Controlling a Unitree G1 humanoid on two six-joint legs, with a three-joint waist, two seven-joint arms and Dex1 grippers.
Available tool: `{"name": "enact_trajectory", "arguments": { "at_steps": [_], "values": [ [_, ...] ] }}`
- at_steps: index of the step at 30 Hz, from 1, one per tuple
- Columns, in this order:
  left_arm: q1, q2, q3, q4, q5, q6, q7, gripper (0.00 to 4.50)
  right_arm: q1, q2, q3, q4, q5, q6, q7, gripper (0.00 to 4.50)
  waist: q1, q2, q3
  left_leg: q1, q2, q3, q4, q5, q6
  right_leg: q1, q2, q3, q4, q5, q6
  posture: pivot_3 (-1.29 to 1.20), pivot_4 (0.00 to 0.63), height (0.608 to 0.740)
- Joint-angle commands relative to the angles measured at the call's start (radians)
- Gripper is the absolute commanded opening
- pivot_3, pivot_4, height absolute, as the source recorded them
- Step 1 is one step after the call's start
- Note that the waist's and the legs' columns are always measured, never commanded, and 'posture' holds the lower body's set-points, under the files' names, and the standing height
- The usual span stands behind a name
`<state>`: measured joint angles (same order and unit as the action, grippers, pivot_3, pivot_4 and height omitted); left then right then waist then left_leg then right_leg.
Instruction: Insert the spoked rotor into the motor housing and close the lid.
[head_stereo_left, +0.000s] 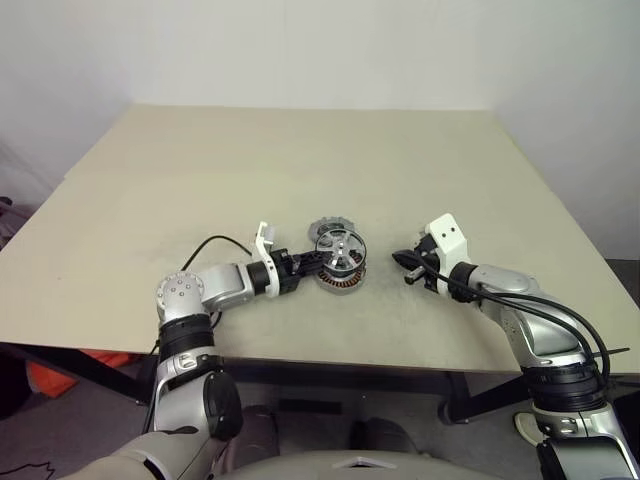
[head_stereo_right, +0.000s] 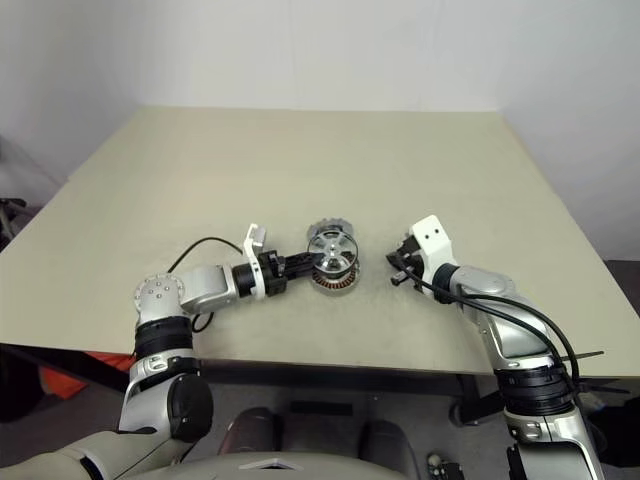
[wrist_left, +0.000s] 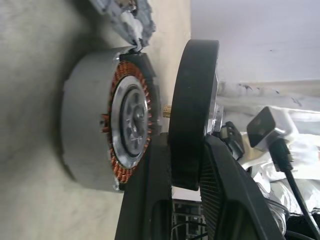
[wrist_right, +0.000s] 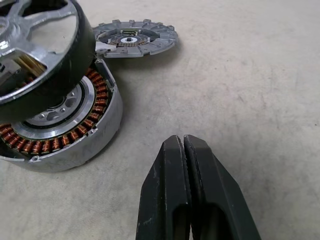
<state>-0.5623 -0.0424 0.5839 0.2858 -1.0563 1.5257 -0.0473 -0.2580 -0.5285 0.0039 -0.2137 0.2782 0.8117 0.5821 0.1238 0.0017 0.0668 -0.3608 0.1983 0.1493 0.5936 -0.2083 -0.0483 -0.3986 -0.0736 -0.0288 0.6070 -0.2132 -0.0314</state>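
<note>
1. The motor housing (wrist_right: 55, 125) lies flat on the beige table (head_stereo_left: 300, 160), its open face up, with a ring of copper-coloured windings around a silver hub. It serves as the landmark for everything below.
2. The spoked rotor (head_stereo_left: 340, 248) is held just above the motor housing, tilted, with its shiny spoked face turned up and toward the robot. Its dark rim overlaps the housing's upper opening in the right wrist view, and the left wrist view shows a narrow gap between the two, so the rotor is not seated.
3. The left gripper (head_stereo_left: 318, 262) reaches in from the left side of the motor housing. Its two black fingers (wrist_left: 150, 200) pinch the rotor's dark rim, one finger on each face of the wheel.
4. The lid (wrist_right: 135, 37), a dull grey notched disc with a dark centre hole, lies flat on the table just behind the motor housing, on the side away from the robot. Whether its edge touches the housing cannot be told.
5. The right gripper (wrist_right: 185, 150) hovers over bare table to the right of the motor housing, clearly apart from it. Its jaws are pressed together and hold nothing.
</note>
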Motion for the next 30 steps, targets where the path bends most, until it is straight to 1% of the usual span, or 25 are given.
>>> {"name": "enact_trajectory", "arguments": {
  "at_steps": [1,6,30],
  "values": [
    [0.001,-0.001,-0.003,-0.02,-0.012,0.014,-0.003,0.41,-0.022,0.002,-0.024,-0.044,0.016,-0.002,-0.011,0.0,0.0,0.0,0.0,0.0,0.0,0.0,0.0,0.0,0.0,0.0,0.0,0.0,0.0,0.0,0.0,0.0,0.0,0.74],
    [0.007,0.006,-0.024,-0.017,0.008,0.033,-0.007,0.41,-0.035,0.004,-0.02,-0.035,0.016,-0.004,-0.015,0.0,0.0,0.0,0.0,0.0,0.0,0.0,0.001,0.0,0.0,0.0,0.0,0.0,0.0,0.0,0.0,0.0,0.0,0.74],
    [0.008,-0.014,-0.006,0.02,0.017,-0.026,-0.009,0.41,-0.057,0.011,-0.019,-0.02,0.017,-0.005,-0.019,0.0,0.0,0.0,0.0,0.0,0.0,0.0,0.002,0.0,0.0,0.001,0.0,0.0,0.001,0.0,0.0,0.0,0.0,0.74]
  ]
}}
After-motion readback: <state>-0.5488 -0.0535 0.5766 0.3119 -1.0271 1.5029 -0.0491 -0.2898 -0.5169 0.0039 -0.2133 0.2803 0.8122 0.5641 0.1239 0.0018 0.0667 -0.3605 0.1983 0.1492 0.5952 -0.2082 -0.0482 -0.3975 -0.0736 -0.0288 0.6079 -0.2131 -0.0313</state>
